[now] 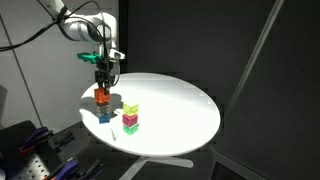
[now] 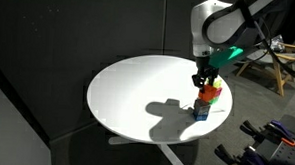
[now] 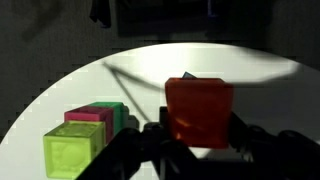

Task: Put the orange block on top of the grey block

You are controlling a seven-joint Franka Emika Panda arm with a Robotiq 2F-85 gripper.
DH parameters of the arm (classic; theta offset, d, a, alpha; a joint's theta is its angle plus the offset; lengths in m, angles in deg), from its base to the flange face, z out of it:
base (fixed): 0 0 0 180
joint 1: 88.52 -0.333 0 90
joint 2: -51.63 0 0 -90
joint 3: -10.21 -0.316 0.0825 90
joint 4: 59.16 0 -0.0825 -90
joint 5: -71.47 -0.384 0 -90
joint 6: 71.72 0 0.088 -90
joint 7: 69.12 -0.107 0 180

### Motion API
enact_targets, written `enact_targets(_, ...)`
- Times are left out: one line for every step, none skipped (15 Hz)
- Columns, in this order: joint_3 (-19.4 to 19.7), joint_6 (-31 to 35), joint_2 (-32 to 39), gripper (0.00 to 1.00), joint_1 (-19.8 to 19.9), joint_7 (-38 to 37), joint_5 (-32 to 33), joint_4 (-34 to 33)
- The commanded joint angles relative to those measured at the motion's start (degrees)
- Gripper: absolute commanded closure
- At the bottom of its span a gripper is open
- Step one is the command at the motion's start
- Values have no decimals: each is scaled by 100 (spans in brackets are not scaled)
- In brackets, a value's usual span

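Observation:
The orange block (image 1: 101, 96) is held between the fingers of my gripper (image 1: 102, 80), directly over the grey block (image 1: 104, 114) near the table's edge. I cannot tell whether the two blocks touch. In an exterior view the orange block (image 2: 204, 94) again sits right above the grey block (image 2: 201, 111) under the gripper (image 2: 203, 82). In the wrist view the orange block (image 3: 198, 112) fills the space between the dark fingers of the gripper (image 3: 198, 140). Only a dark sliver shows behind the orange block's top edge, and the grey block is mostly hidden.
A yellow-green cube (image 1: 131, 109) stands on a magenta cube (image 1: 130, 121) next to the stack, with a green cube (image 3: 112, 108) under them. The round white table (image 1: 180, 105) has its rim close by. A metal frame and cables (image 2: 274, 58) stand off the table.

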Motion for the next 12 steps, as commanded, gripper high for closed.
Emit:
enact_targets(-13,31,-119,70,-69,-409,162,77)
enact_targets(-14,33,-100,70,-77,-465,155,56)
enact_targets(-15,33,-84,70,-85,-513,152,39)
enact_targets(-15,36,-55,70,-91,-562,148,12)
enact_targets(-13,38,-37,70,-97,-606,152,-5)
enact_targets(-12,43,-20,70,-102,-648,154,-19)
enact_targets(-9,44,6,70,-103,-682,156,-43)
enact_targets(-7,51,18,70,-104,-702,157,-52)
enact_targets(-5,59,34,70,-104,-733,159,-62)
enact_targets(-2,66,54,70,-106,-767,167,-75)
enact_targets(-1,63,76,70,-106,-782,167,-93)
enact_targets(1,61,99,70,-107,-801,167,-110)
